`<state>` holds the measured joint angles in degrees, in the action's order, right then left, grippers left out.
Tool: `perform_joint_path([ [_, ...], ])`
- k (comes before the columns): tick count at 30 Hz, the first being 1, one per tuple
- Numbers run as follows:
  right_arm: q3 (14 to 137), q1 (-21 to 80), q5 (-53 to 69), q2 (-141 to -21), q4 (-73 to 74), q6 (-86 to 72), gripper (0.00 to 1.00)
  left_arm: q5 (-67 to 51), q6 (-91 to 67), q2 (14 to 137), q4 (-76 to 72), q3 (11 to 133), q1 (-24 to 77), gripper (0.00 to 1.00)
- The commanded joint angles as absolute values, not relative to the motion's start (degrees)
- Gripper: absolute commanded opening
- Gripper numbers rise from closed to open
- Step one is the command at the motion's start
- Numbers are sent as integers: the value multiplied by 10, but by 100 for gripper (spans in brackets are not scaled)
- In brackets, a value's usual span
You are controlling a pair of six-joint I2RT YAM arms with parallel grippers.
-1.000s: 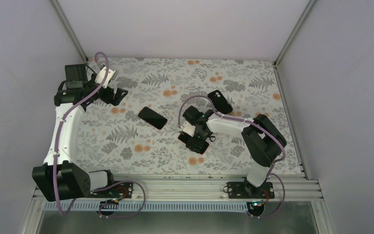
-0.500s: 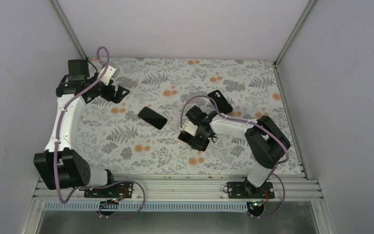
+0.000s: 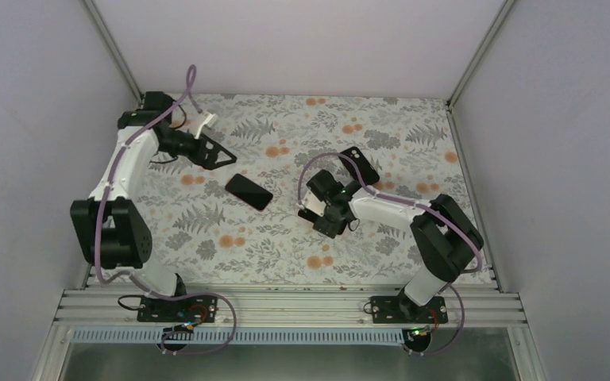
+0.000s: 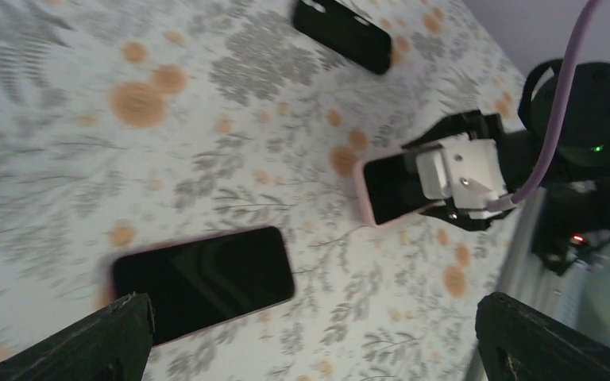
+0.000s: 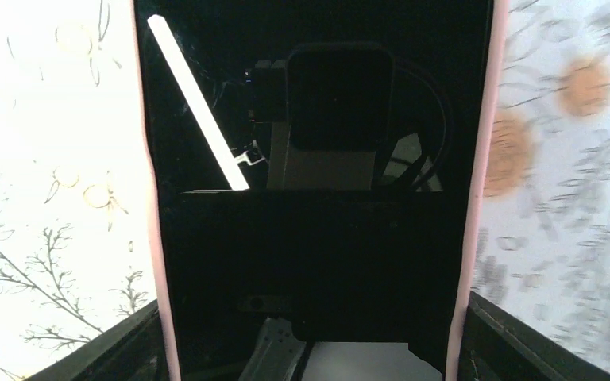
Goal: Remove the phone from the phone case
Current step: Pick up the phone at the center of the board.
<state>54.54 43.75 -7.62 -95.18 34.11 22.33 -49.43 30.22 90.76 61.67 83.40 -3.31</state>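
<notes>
Count stands at three slabs. One black-screened phone in a pink case [image 5: 310,159] is pinched by its long edges in the right pincer [image 3: 330,220], over mid floral tabletop [image 3: 413,135]. A second dark pink-rimmed phone [image 3: 248,191] lies flat to its left — open cloth all round. A black phone case with a camera cutout [image 3: 359,165] lies beyond. Near the far-left corner the left pincer [image 3: 221,155] is spread wide, holding nothing.

Screen of my held phone [image 5: 310,198]: glossy black glass, mirror-like, throwing back a bright strip.
Its case [image 5: 480,159]: pink, smooth, with a soft sheen; plastic or rubber, I can't tell which.
Second phone [image 3: 248,191]: glossy dark face.
Black case [image 3: 359,165]: matt.
Bench [image 3: 230,238]: matt leaf-print cloth.
My left fingers [image 4: 103,345]: matt black plastic.
Rail [image 3: 286,302]: ribbed bare metal.
</notes>
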Motion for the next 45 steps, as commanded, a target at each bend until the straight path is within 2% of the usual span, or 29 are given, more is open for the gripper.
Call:
perform_joint_path([
  [1, 587, 440, -124, -903, 302, 246, 47, -558, 332, 960, 712, 886, 12, 100],
  [13, 684, 481, -151, -898, 243, 285, 47, -606, 318, 1105, 776, 994, 60, 100],
  [25, 806, 515, -144, -989, 221, 306, 48, -650, 319, 1132, 778, 1005, 70, 99],
  [28, 821, 522, -143, -1003, 211, 301, 47, -656, 322, 1131, 778, 1005, 72, 89],
  [32, 838, 529, -158, -1022, 200, 299, 47, -661, 319, 1129, 778, 995, 71, 55],
  [43, 853, 530, -179, -1017, 195, 308, 47, -657, 322, 1126, 778, 982, 71, 50],
  [45, 852, 531, -180, -1014, 194, 309, 47, -657, 323, 1126, 778, 983, 71, 45],
])
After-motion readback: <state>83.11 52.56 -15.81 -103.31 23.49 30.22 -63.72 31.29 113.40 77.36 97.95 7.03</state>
